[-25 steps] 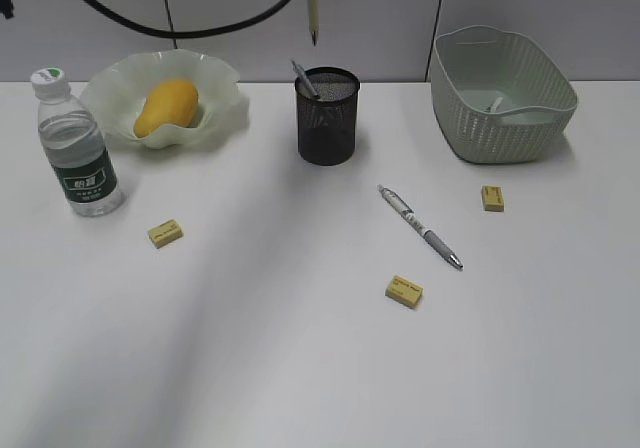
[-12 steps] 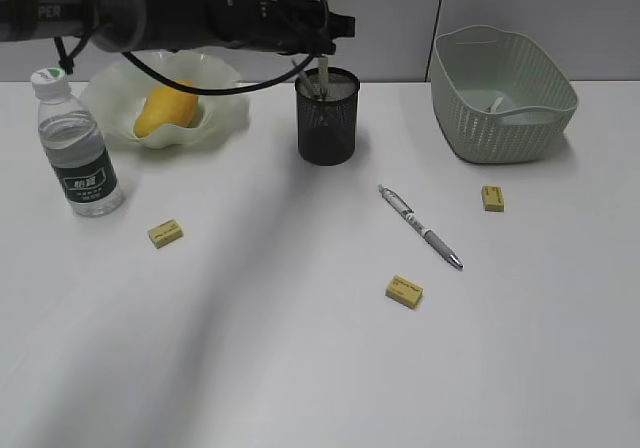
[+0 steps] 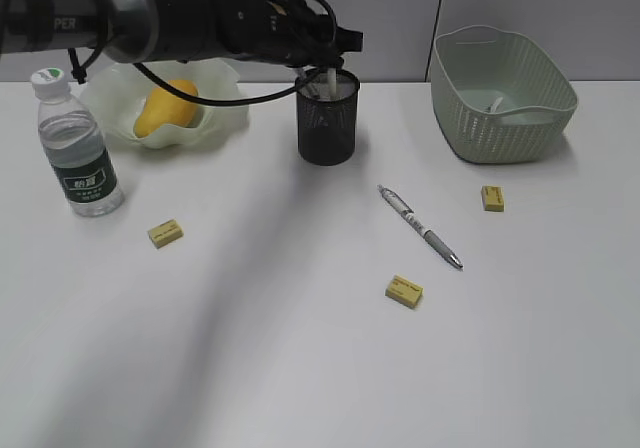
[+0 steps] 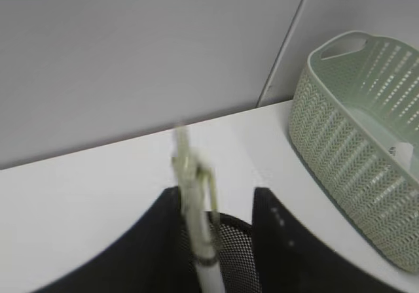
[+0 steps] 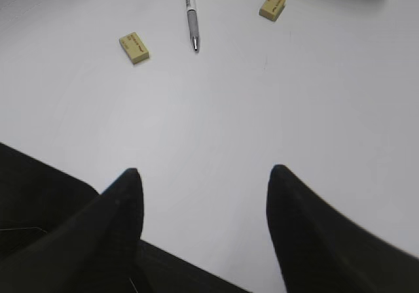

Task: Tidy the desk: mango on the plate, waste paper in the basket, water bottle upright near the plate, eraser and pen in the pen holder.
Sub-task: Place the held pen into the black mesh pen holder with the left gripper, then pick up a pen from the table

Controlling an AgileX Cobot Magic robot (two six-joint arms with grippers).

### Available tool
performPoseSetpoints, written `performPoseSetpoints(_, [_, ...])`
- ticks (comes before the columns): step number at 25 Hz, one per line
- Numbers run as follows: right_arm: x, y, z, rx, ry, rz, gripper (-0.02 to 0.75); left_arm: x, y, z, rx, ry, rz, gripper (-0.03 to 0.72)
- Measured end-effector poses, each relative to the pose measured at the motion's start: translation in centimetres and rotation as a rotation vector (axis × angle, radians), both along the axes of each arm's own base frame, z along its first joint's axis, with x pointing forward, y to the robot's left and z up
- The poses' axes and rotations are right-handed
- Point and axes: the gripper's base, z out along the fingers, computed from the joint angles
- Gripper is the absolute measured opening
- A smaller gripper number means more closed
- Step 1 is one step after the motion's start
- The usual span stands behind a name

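Note:
My left gripper point(image 3: 325, 66) hovers right over the black mesh pen holder point(image 3: 327, 120), jaws apart. A pale green pen point(image 4: 190, 175) stands blurred between them, against the left finger, its lower end inside the holder point(image 4: 239, 257). A second pen point(image 3: 420, 226), white and grey, lies on the desk point(image 3: 300, 368). Three yellow erasers point(image 3: 165, 232) point(image 3: 404, 291) point(image 3: 492, 198) lie loose. The mango point(image 3: 165, 106) rests in the plate point(image 3: 228, 108), and the water bottle point(image 3: 80, 153) stands upright beside it. Waste paper point(image 4: 399, 153) lies in the basket point(image 3: 505, 118). My right gripper point(image 5: 204, 175) is open over bare desk.
The left arm stretches from the upper left across the plate to the holder. A grey wall runs behind the desk's far edge. In the right wrist view the lying pen point(image 5: 190, 12) and two erasers point(image 5: 134, 47) point(image 5: 272, 6) are ahead of the fingers.
The left arm came down over the pen holder with the green pen. Its jaws have parted and the pen has sunk further into the holder. The right gripper has not moved.

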Motion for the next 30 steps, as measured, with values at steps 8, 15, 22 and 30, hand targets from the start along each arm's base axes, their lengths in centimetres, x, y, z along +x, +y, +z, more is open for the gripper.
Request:
performPoseSetpoints(8, [0.0, 0.0, 0.0, -0.001, 0.001, 0.000, 0.477, -0.4, 0.2, 2.6, -0.015, -0.036, -0.006, 0.455])
performPoseSetpoints(15, [0.0, 0.0, 0.0, -0.001, 0.001, 0.000, 0.477, -2.7, 0.9, 7.0, 0.041, 0.042, -0.083, 0.447])
performPoseSetpoints(22, [0.0, 0.0, 0.0, -0.001, 0.000, 0.000, 0.477, -6.7, 3.3, 8.9, 0.356, 0.300, -0.214, 0.436])
performPoseSetpoints(30, [0.0, 0.0, 0.0, 0.019, 0.009, -0.019, 0.477, -10.7, 5.7, 11.3, 0.514, 0.534, -0.275, 0.414])
